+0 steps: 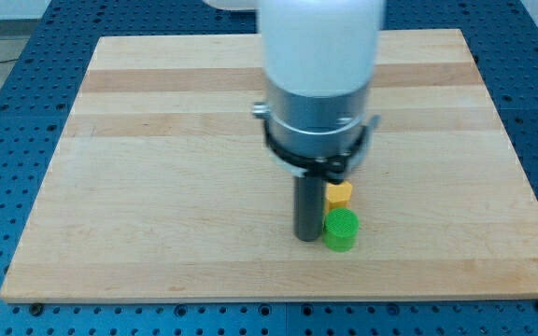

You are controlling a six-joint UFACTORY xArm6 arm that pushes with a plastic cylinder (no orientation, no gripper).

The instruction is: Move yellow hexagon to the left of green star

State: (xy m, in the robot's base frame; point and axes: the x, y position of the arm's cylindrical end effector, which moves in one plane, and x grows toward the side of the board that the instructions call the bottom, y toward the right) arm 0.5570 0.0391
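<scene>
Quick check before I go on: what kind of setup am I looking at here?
Most likely a lab robot bench: a pale wooden board lies on a blue perforated table, with my tip just left of a green block and a yellow block.

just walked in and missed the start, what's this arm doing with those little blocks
One robot arm with a straight dark rod is pushing small blocks around a wooden board. My tip rests on the board near the view's bottom centre, right beside the green block, on its left in the view. A yellow block sits just above the green one, partly hidden by the rod's mount. Their exact shapes are hard to make out. The yellow block is not yet left of the green one.
</scene>
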